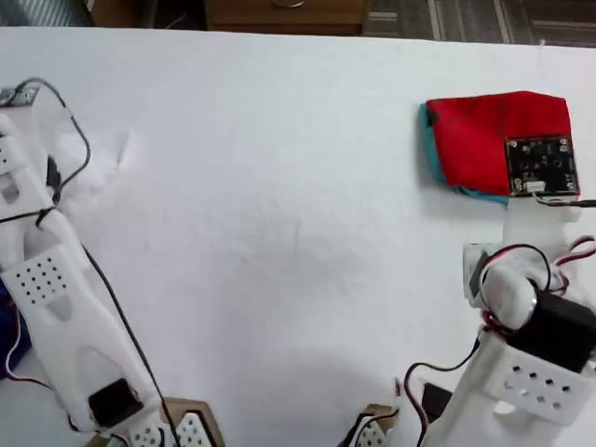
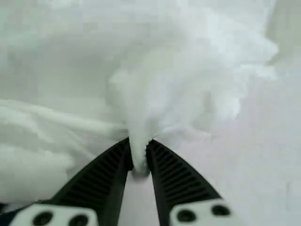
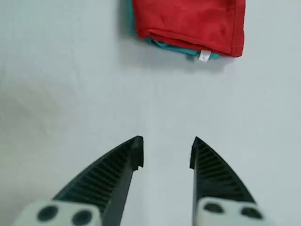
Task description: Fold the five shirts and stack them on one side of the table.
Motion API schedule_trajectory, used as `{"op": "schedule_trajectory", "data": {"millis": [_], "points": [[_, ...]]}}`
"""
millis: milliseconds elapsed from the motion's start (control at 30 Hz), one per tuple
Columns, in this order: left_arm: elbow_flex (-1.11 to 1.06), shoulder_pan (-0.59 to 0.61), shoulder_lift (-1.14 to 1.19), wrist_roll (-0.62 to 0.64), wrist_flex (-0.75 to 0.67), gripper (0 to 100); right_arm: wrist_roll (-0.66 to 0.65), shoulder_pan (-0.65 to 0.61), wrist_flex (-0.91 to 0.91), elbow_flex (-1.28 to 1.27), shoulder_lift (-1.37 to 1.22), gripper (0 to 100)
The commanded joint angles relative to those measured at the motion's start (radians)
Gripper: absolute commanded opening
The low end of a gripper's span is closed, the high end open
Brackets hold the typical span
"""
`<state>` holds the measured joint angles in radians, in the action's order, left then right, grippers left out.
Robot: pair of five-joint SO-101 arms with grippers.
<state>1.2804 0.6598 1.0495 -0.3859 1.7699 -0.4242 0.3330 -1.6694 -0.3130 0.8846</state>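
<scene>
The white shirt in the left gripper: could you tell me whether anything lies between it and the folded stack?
Nothing visible does: only table surface lies between the white shirt and the red-topped stack.

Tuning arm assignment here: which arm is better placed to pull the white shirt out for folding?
Left. The left pincer is shut on a bunch of the white shirt, while the right pincer hangs open and empty by the red shirt at the other side.
</scene>
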Motion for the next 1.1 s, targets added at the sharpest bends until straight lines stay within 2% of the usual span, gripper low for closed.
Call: {"op": "schedule_trajectory", "data": {"millis": [0, 333, 433, 600, 867, 1000, 1067], "points": [[-0.053, -0.100, -0.247, 0.011, 0.020, 3, 0.005, -0.008, 0.113, -0.106, 0.021, 17.0], [-0.628, -0.512, -0.936, 0.044, 0.015, 3, 0.006, -0.007, 0.260, -0.256, 0.021, 17.0], [-0.702, -0.624, -1.079, 0.046, 0.015, 3, 0.006, -0.007, 0.278, -0.275, 0.021, 17.0], [-0.708, -0.772, -1.223, 0.046, -0.002, 3, 0.008, -0.007, 0.280, -0.308, 0.021, 17.0], [-0.737, -0.872, -1.287, 0.046, -0.026, 4, 0.008, -0.007, 0.280, -0.341, 0.021, 17.0], [-0.825, -0.875, -1.257, 0.046, -0.018, 19, 0.008, -0.007, 0.280, -0.339, 0.021, 17.0], [-0.849, -0.816, -1.252, 0.043, -0.018, 22, 0.008, -0.007, 0.280, -0.339, 0.021, 17.0]]}}
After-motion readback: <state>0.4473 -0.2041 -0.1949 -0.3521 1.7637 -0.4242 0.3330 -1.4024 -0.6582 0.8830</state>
